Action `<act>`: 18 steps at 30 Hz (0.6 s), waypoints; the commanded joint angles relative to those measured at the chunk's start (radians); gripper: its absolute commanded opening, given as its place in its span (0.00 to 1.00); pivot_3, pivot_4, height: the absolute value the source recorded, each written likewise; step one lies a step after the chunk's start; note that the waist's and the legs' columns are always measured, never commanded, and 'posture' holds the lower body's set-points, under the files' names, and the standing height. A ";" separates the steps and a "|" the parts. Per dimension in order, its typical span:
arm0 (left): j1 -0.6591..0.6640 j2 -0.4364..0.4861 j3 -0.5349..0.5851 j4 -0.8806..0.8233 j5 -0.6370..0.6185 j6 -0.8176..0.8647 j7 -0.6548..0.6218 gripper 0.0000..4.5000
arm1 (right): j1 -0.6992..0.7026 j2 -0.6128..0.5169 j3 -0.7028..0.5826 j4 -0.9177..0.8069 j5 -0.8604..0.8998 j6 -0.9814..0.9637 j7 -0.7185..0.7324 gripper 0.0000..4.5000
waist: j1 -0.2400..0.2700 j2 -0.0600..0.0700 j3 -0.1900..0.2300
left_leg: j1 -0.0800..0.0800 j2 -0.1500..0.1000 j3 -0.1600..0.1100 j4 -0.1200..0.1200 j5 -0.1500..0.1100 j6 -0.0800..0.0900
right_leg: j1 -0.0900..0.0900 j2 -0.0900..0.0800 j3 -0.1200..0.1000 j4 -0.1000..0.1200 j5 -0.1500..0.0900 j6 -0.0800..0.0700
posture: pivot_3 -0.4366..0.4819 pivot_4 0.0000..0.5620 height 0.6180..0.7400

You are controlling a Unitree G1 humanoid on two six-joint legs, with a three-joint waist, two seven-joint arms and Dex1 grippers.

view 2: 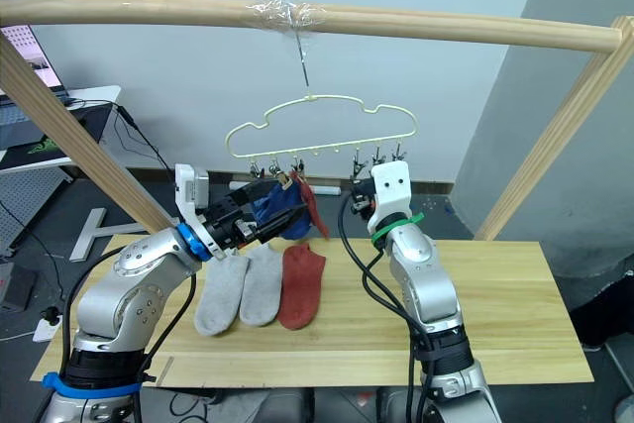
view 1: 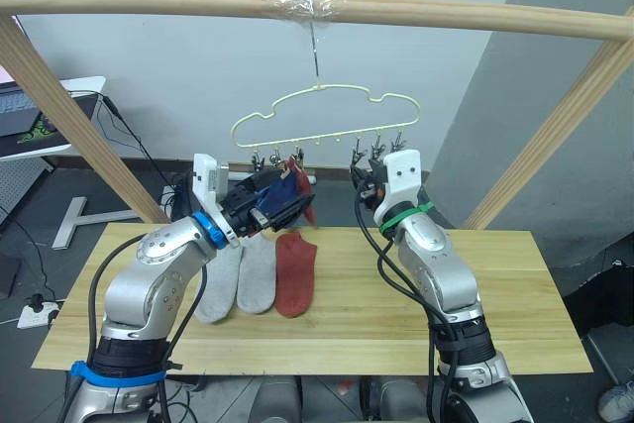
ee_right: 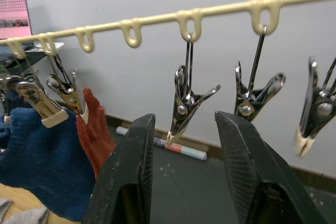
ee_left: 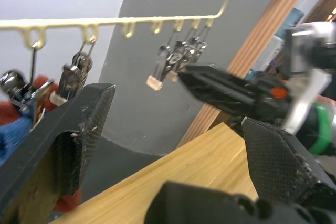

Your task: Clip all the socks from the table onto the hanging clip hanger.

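clip (ee_right: pixel 185 109) between open right jaws, untouched

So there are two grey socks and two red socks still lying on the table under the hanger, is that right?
Not quite. The left eye view shows two grey socks but only one red sock lying flat on the table. The other red sock already hangs from the clip hanger beside a blue sock.
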 commanded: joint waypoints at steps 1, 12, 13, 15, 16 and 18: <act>-0.016 0.005 0.018 -0.056 -0.018 0.004 -0.009 1.00 | -0.052 0.029 -0.028 0.020 0.035 0.028 -0.019 0.42 | 0.000 0.000 0.000 | 0.000 0.000 0.000 0.000 0.000 0.000 | 0.000 0.000 0.000 0.000 0.000 0.000 | 0.68 0.24 1.00; -0.001 0.023 0.048 -0.096 -0.047 0.042 -0.006 1.00 | -0.151 0.069 -0.072 0.089 0.085 0.037 -0.045 0.42 | 0.000 0.000 0.000 | 0.000 0.000 0.000 -0.001 0.000 0.000 | 0.000 0.000 0.000 0.000 0.000 0.000 | 0.70 0.24 1.00; 0.000 0.021 0.050 -0.099 -0.049 0.044 -0.003 1.00 | -0.151 0.070 -0.066 0.084 0.087 0.039 -0.041 0.42 | 0.001 0.000 0.000 | 0.000 0.000 0.000 0.000 0.000 0.000 | 0.000 0.000 0.000 0.000 0.000 0.000 | 0.70 0.24 1.00; -0.001 0.019 0.052 -0.103 -0.050 0.047 0.000 1.00 | -0.149 0.073 -0.056 0.076 0.090 0.043 -0.033 0.42 | 0.001 0.000 0.000 | 0.000 0.000 0.000 0.000 0.000 0.000 | 0.000 0.000 0.000 0.000 0.000 0.000 | 0.70 0.24 1.00; 0.000 0.018 0.053 -0.103 -0.050 0.047 0.000 1.00 | -0.146 0.076 -0.049 0.072 0.091 0.045 -0.030 0.42 | 0.001 0.000 0.000 | 0.000 0.000 0.000 0.000 0.000 0.000 | 0.000 0.000 0.000 0.000 0.000 0.000 | 0.70 0.24 1.00; 0.005 0.018 0.054 -0.103 -0.049 0.046 0.000 1.00 | -0.136 0.082 -0.036 0.067 0.091 0.049 -0.027 0.42 | 0.001 0.000 0.000 | 0.000 0.000 0.000 0.000 0.000 0.000 | 0.000 0.000 0.000 0.000 0.000 0.000 | 0.70 0.24 1.00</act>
